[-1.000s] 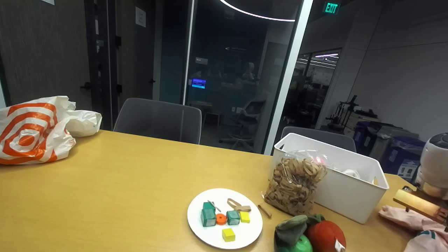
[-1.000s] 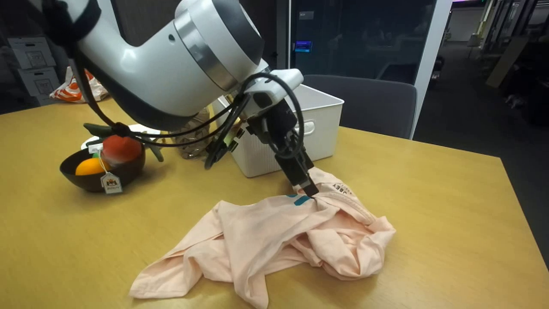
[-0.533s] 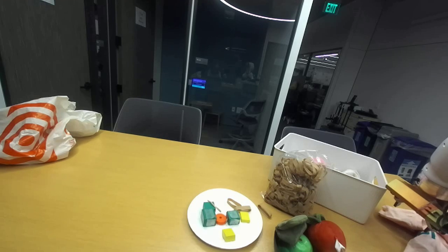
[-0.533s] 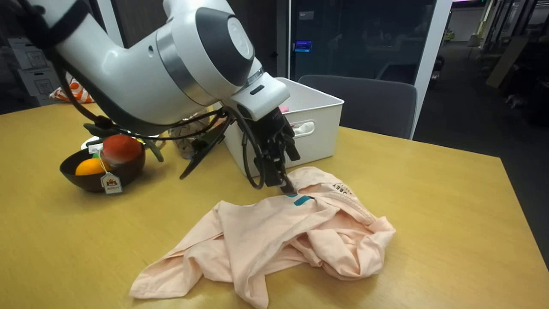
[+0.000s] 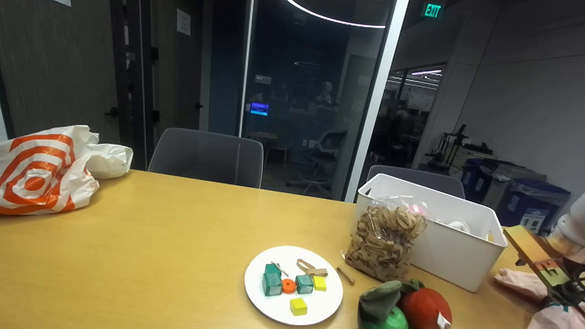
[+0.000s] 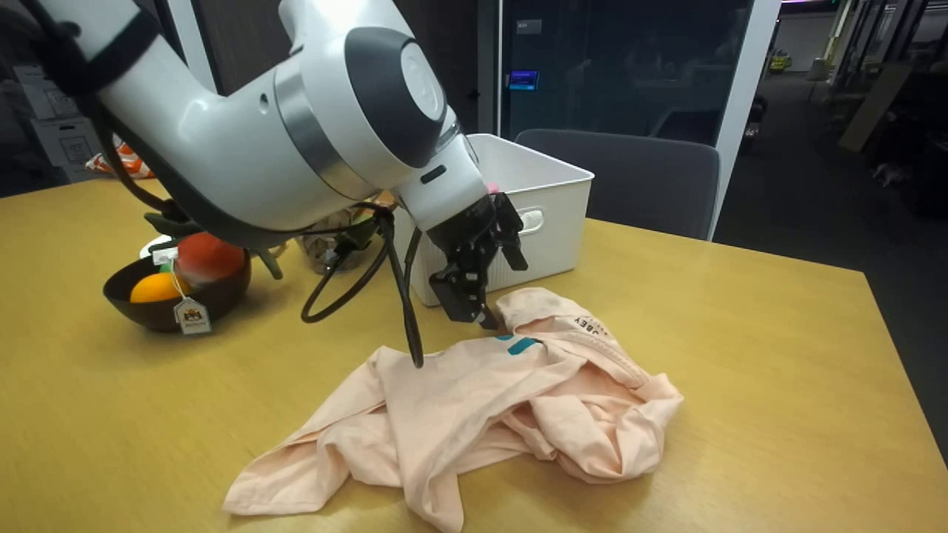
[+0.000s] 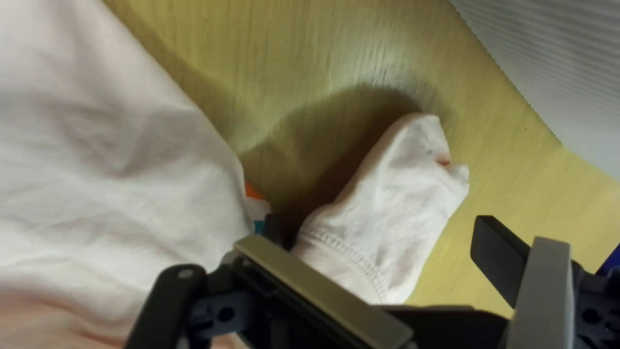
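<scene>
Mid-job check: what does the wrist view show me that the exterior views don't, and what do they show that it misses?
Only the wrist view: a small orange patch at the edge of the pink garment; too little shows to say what it is.

Only the exterior views: the dark bowl, white plate, bag of brown strips and shopping bag.

Shared: the garment, the white bin, the table and the gripper, its jaws apart.

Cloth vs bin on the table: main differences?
The cloth is pale pink; the bin is white. The cloth lies low and crumpled; the bin stands upright with straight walls. The cloth bears lettering; none shows on the bin. Both rest on the table.
</scene>
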`<state>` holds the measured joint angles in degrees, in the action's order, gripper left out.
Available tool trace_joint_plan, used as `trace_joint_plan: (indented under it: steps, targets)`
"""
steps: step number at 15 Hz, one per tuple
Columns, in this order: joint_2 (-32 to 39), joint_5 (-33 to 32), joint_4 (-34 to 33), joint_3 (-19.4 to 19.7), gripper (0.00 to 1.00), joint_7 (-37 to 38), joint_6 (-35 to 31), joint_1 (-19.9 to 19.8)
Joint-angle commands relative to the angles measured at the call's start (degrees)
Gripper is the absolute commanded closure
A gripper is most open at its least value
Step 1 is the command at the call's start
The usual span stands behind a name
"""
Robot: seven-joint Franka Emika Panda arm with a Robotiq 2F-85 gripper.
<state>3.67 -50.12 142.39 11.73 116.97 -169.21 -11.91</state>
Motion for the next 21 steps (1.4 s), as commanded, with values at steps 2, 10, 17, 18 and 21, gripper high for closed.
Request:
trace_joint_plan:
  steps: [2, 10, 17, 18, 21]
  targets:
    - [1.9, -2.3, 0.0, 1.3, 0.00, 6.0, -3.6, -0.2]
    - [2.0, -12.4, -0.9, 3.7, 0.58, 13.8, -2.1, 0.1]
    - [3.2, -13.6, -0.9, 3.9, 0.91, 14.0, -2.4, -0.1]
    - [3.1, -13.7, -0.8, 4.0, 0.89, 14.0, -2.4, -0.1]
    - [2.0, -15.3, -0.7, 4.3, 0.86, 14.3, -2.1, 0.1]
